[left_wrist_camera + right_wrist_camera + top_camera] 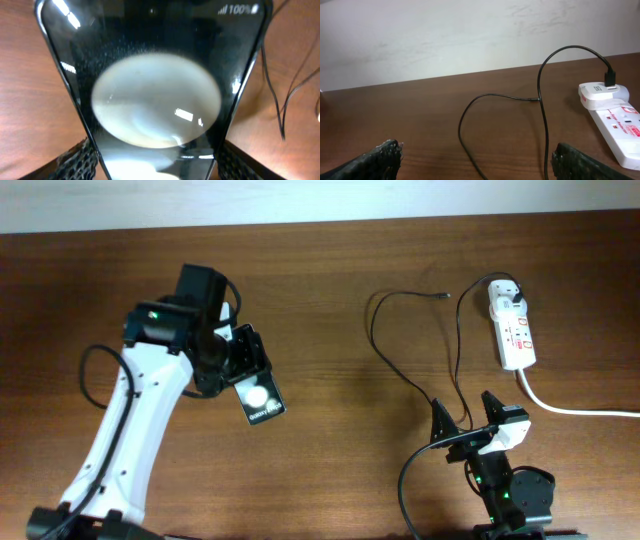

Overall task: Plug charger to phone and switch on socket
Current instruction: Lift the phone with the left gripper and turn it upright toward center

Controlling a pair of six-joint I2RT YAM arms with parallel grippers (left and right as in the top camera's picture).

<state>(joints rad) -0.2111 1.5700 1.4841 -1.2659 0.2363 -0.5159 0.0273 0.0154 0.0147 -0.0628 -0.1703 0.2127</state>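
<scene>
The phone point(260, 397) is a flat black slab with a white round patch. My left gripper point(245, 368) is shut on its upper end, left of the table's centre. In the left wrist view the phone point(155, 95) fills the picture, with a textured finger point(75, 160) against each edge. The charger point(385, 345), a thin black cable, loops across the wood. Its connector tip point(445, 296) lies free and its white plug point(505, 298) sits in the socket point(515, 335). My right gripper point(465, 423) stands open at the near edge, with cable strands point(465, 120) running between its fingers point(375, 162).
A thick white cord point(575, 408) runs from the socket's near end off the right edge. In the right wrist view the socket point(615, 127) lies at the right, with a pale wall behind the table's far edge.
</scene>
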